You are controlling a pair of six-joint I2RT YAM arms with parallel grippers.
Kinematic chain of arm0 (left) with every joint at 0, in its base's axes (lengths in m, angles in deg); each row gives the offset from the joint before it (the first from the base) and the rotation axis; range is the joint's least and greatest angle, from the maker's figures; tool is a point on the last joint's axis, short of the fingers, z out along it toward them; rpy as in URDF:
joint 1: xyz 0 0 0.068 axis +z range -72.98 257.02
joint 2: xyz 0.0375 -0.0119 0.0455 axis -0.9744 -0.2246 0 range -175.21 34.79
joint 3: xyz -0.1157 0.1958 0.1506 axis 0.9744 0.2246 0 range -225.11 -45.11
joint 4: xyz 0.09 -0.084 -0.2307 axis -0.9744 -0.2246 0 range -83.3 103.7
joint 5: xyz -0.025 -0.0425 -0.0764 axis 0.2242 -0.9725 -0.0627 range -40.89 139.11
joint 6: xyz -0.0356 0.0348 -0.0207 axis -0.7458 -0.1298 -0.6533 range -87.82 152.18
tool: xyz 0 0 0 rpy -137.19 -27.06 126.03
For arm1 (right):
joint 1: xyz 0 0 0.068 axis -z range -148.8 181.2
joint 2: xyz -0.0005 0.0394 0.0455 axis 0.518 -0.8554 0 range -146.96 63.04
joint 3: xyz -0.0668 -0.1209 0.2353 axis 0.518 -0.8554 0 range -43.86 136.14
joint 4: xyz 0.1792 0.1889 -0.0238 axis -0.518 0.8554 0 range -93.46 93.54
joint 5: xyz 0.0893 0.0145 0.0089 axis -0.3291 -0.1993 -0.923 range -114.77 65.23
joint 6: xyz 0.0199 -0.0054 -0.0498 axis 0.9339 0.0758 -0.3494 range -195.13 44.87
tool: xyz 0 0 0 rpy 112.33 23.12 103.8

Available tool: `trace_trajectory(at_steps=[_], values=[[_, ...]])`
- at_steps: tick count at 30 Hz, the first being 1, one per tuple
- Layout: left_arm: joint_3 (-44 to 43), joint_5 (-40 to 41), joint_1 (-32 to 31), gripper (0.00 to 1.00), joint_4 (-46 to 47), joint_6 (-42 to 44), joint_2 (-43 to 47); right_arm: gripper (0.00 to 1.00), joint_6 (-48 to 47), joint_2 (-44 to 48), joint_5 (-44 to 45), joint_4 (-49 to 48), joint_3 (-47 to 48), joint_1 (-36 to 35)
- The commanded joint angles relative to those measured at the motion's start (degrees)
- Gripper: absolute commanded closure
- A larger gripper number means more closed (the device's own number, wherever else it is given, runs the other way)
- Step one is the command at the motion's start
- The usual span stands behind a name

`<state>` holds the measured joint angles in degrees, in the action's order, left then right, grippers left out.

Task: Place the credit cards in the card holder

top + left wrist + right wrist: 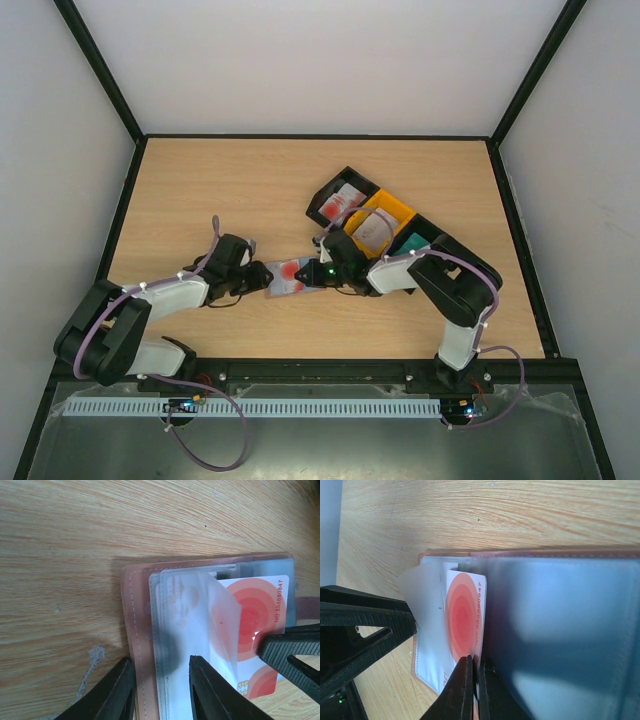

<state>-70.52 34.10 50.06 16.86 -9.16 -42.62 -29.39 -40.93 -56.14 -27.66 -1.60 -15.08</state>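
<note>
The card holder (pixel 281 289) lies open on the table, brown outside with blue-grey pockets (pixel 560 630). My right gripper (pixel 476 661) is shut on a red-and-white credit card (pixel 462 617) and holds it edge-on at a clear pocket flap (pixel 220 615). The card (pixel 257 612) lies partly under that lifted flap. My left gripper (pixel 160 680) is open, its fingers astride the holder's brown stitched edge (pixel 133 630). In the top view the two grippers, left (pixel 262 275) and right (pixel 316 272), meet over the holder.
A black tray (pixel 335 185) with red-and-white cards stands behind the right arm. Beside it are a yellow tray (pixel 400 209) and a teal card (pixel 410 243). Black frame rails border the table.
</note>
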Motion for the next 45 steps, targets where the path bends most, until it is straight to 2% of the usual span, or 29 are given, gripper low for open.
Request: trace_trajectory(at_steps=[1,16,26,28,36,40,43,45], values=[[2.1,-0.2,0.1,0.68,-2.8,-0.3,-1.4,0.98,1.0,-3.0,-0.4,1.1,-0.9,-1.6],[4.0,-2.5,0.1,0.70,-0.1,-1.2,-1.2,0.98,5.0,-6.5,0.6,-0.9,2.3,-3.5],[4.6,-3.8,0.1,0.71,1.2,-3.1,-0.9,0.95,6.7,-3.8,2.2,-4.2,-1.0,-4.0],[4.8,-4.1,0.1,0.71,1.6,-3.4,-0.8,0.98,6.4,-3.2,2.8,-3.6,-1.0,-4.2],[7.1,-12.9,0.1,0.71,8.5,-7.7,-2.0,0.98,7.0,-4.3,2.3,-4.2,-0.6,-5.6],[7.5,-11.3,0.1,0.71,7.4,-7.5,-1.4,0.98,6.7,-3.6,3.8,-2.5,-0.4,-5.6],[7.0,-7.9,0.1,0.72,4.4,-6.0,-0.1,0.88,5.7,-1.2,7.0,1.6,0.2,-5.6],[6.6,-6.8,0.3,0.71,3.1,-5.1,0.6,0.74,5.0,1.2,10.1,5.2,1.1,-5.6]])
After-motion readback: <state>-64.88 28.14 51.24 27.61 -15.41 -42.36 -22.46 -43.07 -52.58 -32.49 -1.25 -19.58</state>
